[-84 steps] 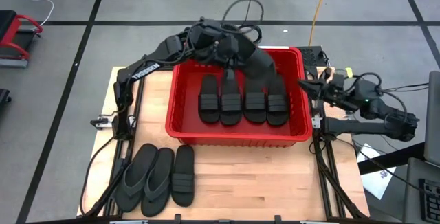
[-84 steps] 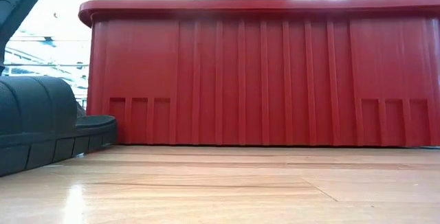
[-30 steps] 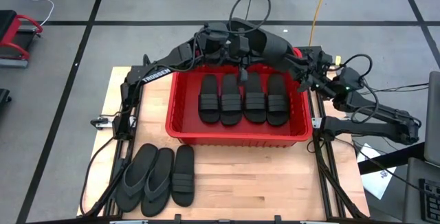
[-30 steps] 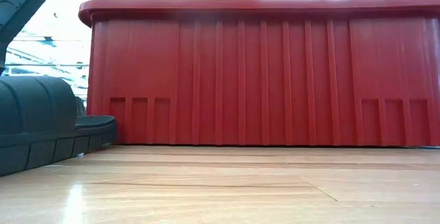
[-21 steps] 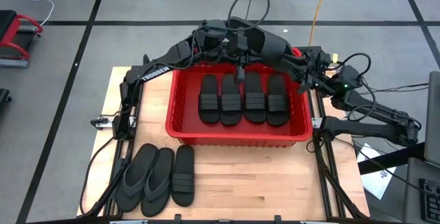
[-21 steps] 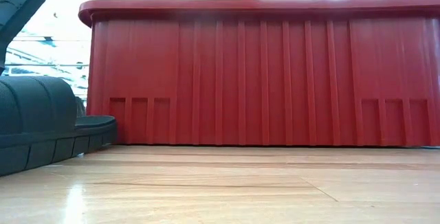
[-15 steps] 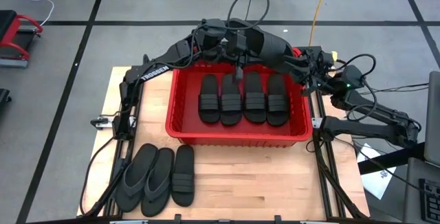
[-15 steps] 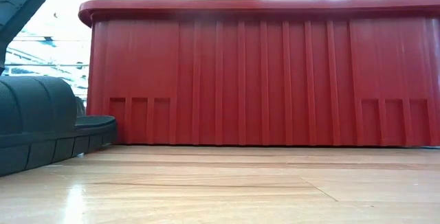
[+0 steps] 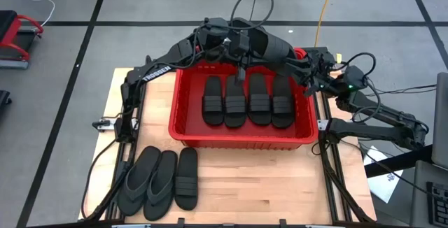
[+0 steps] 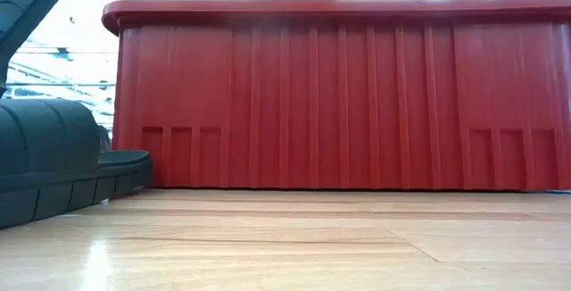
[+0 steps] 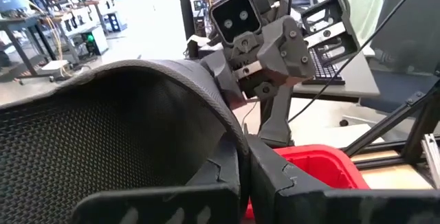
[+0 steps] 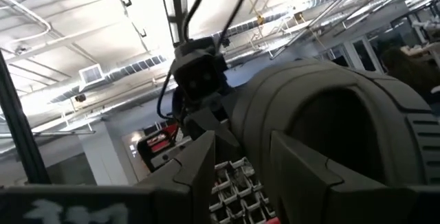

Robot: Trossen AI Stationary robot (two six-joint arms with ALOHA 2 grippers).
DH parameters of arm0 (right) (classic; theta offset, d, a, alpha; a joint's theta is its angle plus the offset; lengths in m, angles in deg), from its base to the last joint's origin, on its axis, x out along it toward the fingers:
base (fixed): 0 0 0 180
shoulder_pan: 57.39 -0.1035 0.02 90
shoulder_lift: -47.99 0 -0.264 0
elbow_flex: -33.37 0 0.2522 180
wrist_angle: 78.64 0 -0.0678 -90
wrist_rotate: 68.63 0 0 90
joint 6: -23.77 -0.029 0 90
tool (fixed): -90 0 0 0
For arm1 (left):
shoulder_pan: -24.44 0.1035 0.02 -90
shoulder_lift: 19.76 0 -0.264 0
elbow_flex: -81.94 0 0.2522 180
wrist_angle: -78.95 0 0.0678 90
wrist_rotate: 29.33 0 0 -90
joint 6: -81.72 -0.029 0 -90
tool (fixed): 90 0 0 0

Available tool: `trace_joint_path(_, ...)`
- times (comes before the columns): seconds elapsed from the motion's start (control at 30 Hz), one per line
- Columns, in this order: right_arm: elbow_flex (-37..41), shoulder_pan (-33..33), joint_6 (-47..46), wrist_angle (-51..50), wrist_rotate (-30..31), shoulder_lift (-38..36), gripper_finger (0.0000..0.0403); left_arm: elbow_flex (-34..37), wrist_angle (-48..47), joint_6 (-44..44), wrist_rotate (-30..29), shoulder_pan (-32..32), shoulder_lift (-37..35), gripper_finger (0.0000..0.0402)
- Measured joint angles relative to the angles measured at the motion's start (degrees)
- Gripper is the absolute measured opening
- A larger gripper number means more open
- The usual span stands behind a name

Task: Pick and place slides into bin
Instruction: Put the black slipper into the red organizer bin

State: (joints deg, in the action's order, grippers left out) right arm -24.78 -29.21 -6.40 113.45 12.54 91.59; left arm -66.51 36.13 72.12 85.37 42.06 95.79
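**A:** Where's your slide right now?

**B:** The held slide (image 9: 269, 45) hangs in the air over the far rim of the bin (image 9: 241, 138), gripped by the left arm only. Your left fingers (image 11: 220, 176) are closed tight on a thin edge of its sole. Your right fingers (image 12: 199, 169) sit partly apart at the other end, with nothing between them.

**A:** How's it going to behave?

**B:** I'd guess light and floppy. It's matte black rubber and the sole is already bowing in the left grip. The surface is textured, so it shouldn't slip. Nothing fragile here, so you can just drop it. The sole edge or the wide ribbed band is where I'd pinch it. The band is thicker and gives you more to bite.

**A:** And the others?

**B:** Four slides (image 9: 248, 101) lie side by side on the bin floor, bands up. Three more (image 9: 159, 177) wait on the tabletop (image 9: 280, 179) near the front left corner: two thong flip-flops and one banded slide, all touching.
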Motion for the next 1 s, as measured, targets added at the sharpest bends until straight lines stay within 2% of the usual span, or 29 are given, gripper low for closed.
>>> trace_joint_path(0.37, -0.01, -0.02, 0.94, -2.31, 2.97, 0.1, 0.0132, 0.02, -1.5, -1.97, -3.26, 0.14, -0.2, 0.0)
trace_joint_path(1.0, -0.01, 0.04, 5.44, -2.59, 7.31, 0.44, 0.0132, 0.02, -0.66, -2.49, -0.14, 3.12, -0.32, 0.0)
